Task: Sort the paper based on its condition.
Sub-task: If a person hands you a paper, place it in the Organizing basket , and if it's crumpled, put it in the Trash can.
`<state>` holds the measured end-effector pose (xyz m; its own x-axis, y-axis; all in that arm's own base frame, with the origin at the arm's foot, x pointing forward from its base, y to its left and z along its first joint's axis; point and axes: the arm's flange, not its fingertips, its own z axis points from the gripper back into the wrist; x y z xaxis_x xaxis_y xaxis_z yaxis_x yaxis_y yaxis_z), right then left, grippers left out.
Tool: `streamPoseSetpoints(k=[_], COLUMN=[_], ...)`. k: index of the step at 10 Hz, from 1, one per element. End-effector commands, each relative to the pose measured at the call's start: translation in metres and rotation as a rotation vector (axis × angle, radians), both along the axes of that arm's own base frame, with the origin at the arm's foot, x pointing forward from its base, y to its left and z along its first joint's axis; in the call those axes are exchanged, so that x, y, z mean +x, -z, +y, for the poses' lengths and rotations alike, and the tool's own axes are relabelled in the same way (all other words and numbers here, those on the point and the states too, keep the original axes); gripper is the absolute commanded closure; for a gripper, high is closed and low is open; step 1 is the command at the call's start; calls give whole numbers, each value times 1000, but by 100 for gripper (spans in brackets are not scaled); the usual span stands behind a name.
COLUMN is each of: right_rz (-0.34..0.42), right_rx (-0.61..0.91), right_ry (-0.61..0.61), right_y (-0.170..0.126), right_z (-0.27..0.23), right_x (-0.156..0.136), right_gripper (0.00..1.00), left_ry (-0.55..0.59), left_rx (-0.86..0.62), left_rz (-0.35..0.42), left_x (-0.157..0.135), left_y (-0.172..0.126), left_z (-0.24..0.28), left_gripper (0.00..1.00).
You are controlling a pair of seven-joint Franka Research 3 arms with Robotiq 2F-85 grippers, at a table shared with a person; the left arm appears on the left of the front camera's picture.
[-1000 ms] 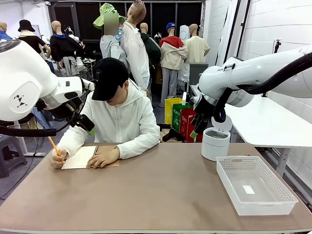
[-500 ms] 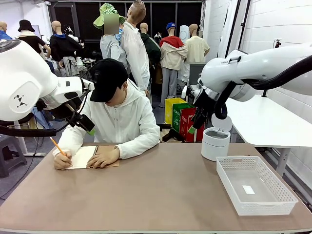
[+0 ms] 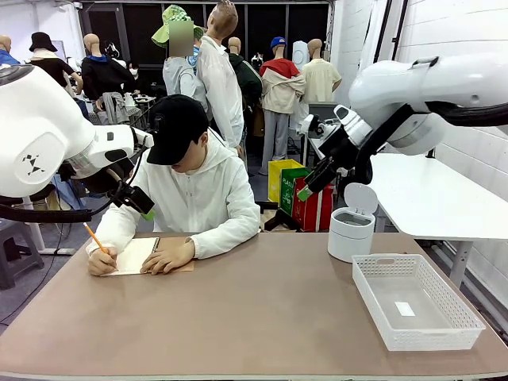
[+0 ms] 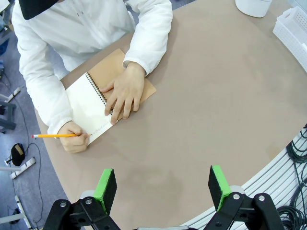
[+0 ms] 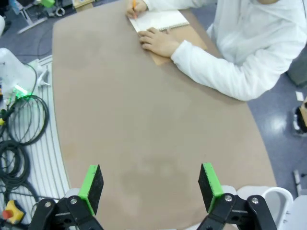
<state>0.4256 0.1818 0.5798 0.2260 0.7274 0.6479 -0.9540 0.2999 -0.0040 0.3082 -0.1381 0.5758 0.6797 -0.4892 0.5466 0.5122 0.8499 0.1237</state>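
Observation:
The paper as a loose sheet is out of view. A person at the far left of the table writes with a pencil (image 3: 94, 238) on the open page of a spiral notebook (image 3: 131, 255) with a brown cover, the other hand flat on it. My left gripper (image 3: 143, 208) hangs open in the air above that corner, and the left wrist view looks down between its pads (image 4: 163, 184) at the notebook (image 4: 86, 103). My right gripper (image 3: 313, 184) is open, high over the table's far right, and its own view (image 5: 149, 187) looks down on bare tabletop with the notebook (image 5: 158, 19) far off.
A white mesh basket (image 3: 413, 341) stands at the right front with a small white label (image 3: 405, 309) inside. A white round bin (image 3: 350, 230) with its lid up stands behind it. The brown tabletop (image 3: 254, 317) spreads between them.
My right arm has lifted and turned, carrying its open gripper higher above the bin. The person's pencil hand has shifted a little on the page. The left arm has stayed still.

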Motion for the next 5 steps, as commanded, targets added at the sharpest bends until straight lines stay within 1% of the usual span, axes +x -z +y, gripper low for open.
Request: streamPoseSetpoints(k=[1,5], right_rz=[3,-70], right_rx=[30,6], right_ry=[-42,4], right_y=[12,8], right_z=[-12,-21], right_x=[-18,-34], right_gripper=[0,0], left_ry=[0,0], left_rx=[-1,-1], left_rz=[1,1], left_x=[0,0], left_y=[0,0], left_z=[1,1], left_gripper=[0,0])
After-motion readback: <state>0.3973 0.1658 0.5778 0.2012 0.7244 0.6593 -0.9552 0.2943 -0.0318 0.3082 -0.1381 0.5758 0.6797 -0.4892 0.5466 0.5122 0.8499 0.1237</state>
